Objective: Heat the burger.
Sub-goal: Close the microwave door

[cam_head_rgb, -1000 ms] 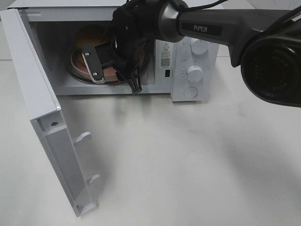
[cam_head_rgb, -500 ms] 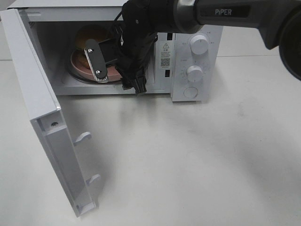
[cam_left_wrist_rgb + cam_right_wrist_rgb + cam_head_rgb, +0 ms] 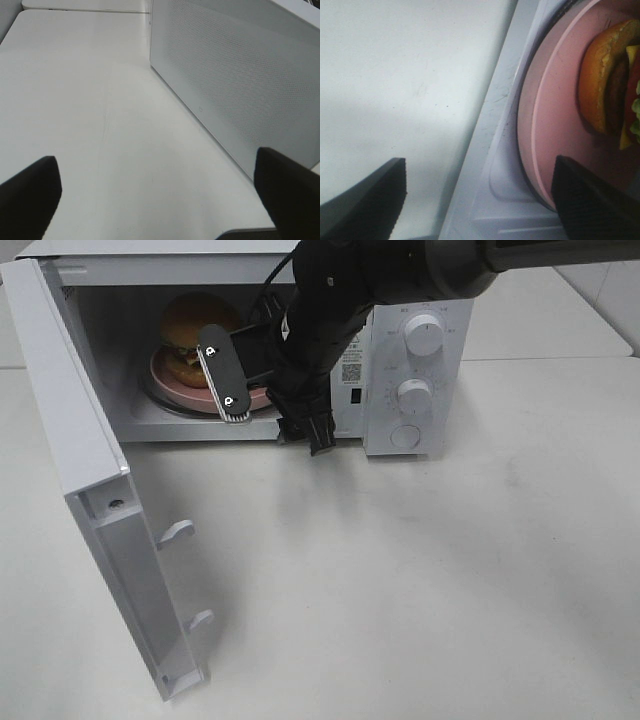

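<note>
Burger (image 3: 190, 325): on pink plate (image 3: 165, 375), inside microwave (image 3: 420, 390), door (image 3: 90, 490) open. Right gripper (image 3: 480, 200): wide, empty, at plate's 4 o'clock. Left gripper (image 3: 155, 195): wide, empty. Risk: finger snagging plate rim on exit, dragging burger out.

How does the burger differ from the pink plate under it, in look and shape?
The burger is golden-brown with layered fillings; the plate is plain pink. The burger stands tall and domed; the plate is flat and wider. The burger rests on the plate. Both are round and sit inside the open microwave.
</note>
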